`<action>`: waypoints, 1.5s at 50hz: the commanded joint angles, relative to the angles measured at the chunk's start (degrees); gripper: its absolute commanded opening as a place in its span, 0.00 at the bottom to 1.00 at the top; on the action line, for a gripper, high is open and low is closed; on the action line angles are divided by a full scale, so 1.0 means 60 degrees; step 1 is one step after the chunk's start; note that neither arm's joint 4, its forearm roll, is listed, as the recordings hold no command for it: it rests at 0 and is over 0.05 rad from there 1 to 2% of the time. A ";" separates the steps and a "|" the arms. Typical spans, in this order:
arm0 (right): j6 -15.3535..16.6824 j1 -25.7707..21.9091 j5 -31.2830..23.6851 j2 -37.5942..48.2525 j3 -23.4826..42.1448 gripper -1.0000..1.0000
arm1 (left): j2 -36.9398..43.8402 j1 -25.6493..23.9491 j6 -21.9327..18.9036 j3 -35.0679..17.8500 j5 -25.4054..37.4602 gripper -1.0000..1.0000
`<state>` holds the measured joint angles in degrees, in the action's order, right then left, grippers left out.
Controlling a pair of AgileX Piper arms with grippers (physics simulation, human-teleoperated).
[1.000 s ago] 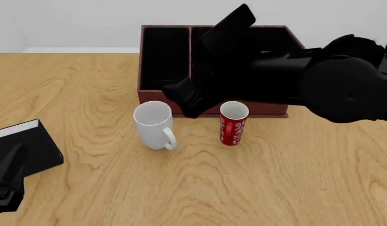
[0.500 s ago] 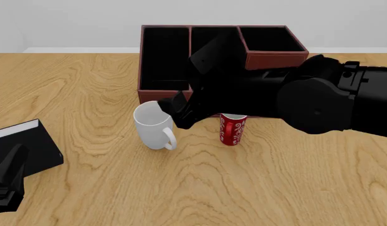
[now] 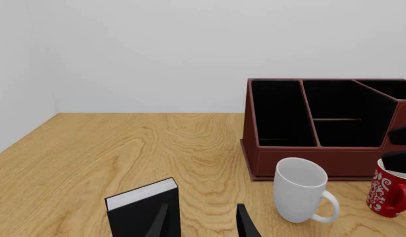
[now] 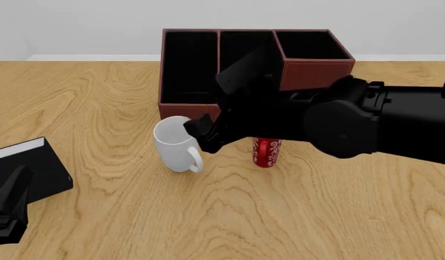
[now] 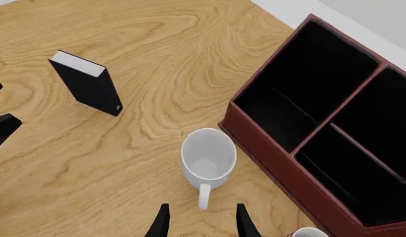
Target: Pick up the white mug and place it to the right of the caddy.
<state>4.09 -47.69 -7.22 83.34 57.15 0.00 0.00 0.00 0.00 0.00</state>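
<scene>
- White mug (image 4: 176, 142): stands upright on the table (image 4: 295, 211), just in front of the caddy's left compartment, handle turned toward the camera side at about 5 o'clock. It is not yet held.
- Right gripper (image 4: 197, 132): over the last second it has dropped from above the caddy front to the mug's rim at the 3 o'clock side. In the right wrist view the two fingertips (image 5: 162, 222) stand apart, jaws open, with the mug's handle lined up between them. Judgement: the approach is nearly complete; closing and lifting remain.
- Caddy (image 4: 190, 108): at 12 o'clock from the mug, close behind it, three dark compartments. The goal spot, at 3 o'clock of the caddy, lies behind the right arm and cannot be checked.
- Red cup (image 4: 267, 151): upright at 3 o'clock from the mug, under the right arm; it stands on the direct path rightward and could be knocked unless the mug is carried over it.
- Black box (image 4: 31, 168): at 8 o'clock, well apart from the mug.
- Left gripper (image 3: 201, 224): near the black box, jaws open, holding nothing.
</scene>
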 commanded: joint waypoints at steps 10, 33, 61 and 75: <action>-0.0245 0.0048 0.0008 0.0611 0.0284 1.00 | 0.0000 0.0000 0.0000 0.0000 0.0000 1.00; -0.0516 0.0087 -0.0073 0.1320 0.0689 1.00 | 0.0000 0.0000 0.0000 0.0000 0.0000 1.00; -0.0634 0.0215 -0.0401 0.2138 0.1142 1.00 | 0.0000 0.0000 0.0000 0.0000 0.0000 1.00; -0.0480 0.0328 -0.0650 0.2424 0.1267 1.00 | 0.0000 0.0000 0.0000 0.0000 0.0000 1.00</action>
<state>0.89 -46.19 -10.50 96.79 64.39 0.00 0.00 0.00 0.00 0.00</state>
